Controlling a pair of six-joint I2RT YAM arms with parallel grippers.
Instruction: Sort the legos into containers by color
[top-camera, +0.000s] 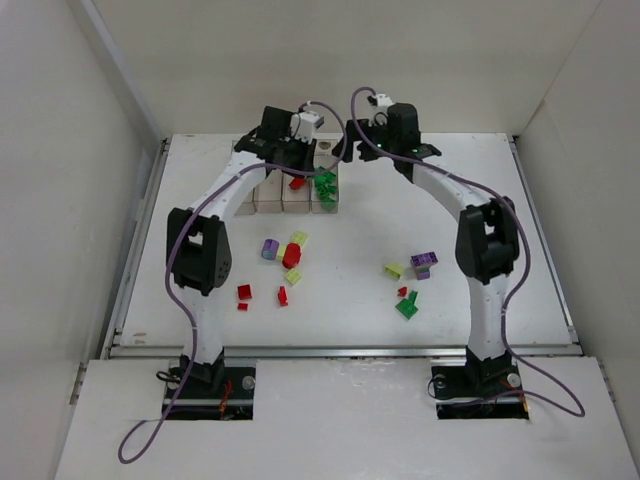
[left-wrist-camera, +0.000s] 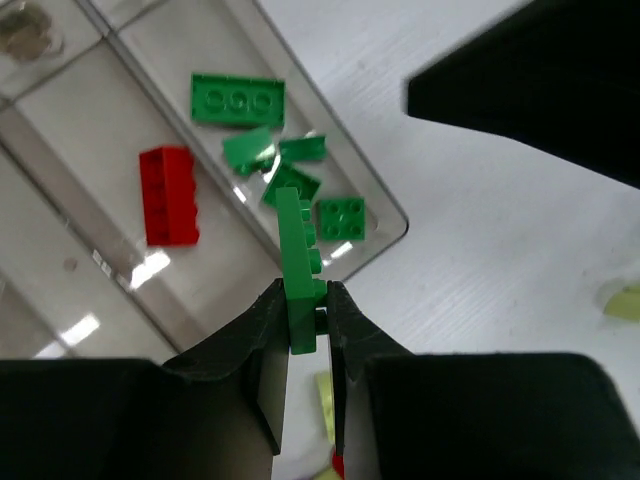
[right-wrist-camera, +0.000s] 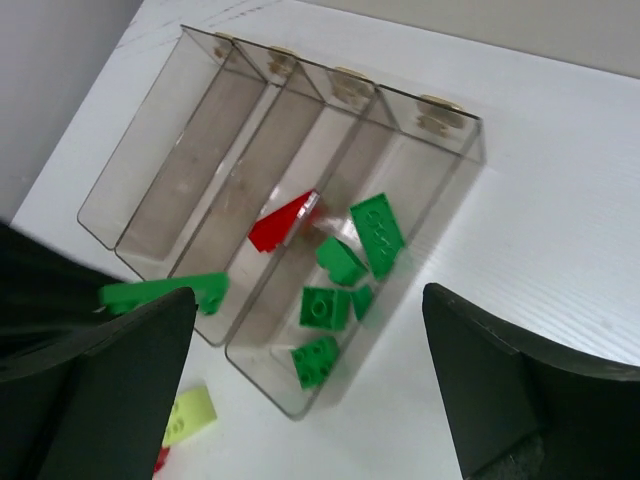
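The containers (right-wrist-camera: 300, 85), clear bins joined in a row, stand at the back of the table (top-camera: 290, 195). Several green legos (right-wrist-camera: 340, 290) lie in the rightmost bin, and a red lego (right-wrist-camera: 280, 222) lies in the bin beside it. My left gripper (left-wrist-camera: 305, 310) is shut on a green lego (left-wrist-camera: 298, 270), held on edge above the near end of the bins; the same green lego (right-wrist-camera: 165, 293) shows in the right wrist view. My right gripper (right-wrist-camera: 310, 370) hangs open and empty just to the right of the green bin. In the top view the left gripper (top-camera: 285, 150) is above the bins and the right gripper is close by.
Loose legos lie on the white table: purple (top-camera: 269, 248), red (top-camera: 291, 255), yellow-green (top-camera: 299, 238) and small red ones (top-camera: 244, 292) left of centre; purple (top-camera: 423, 262), yellow-green (top-camera: 394, 269) and green (top-camera: 407, 307) on the right. White walls enclose the table.
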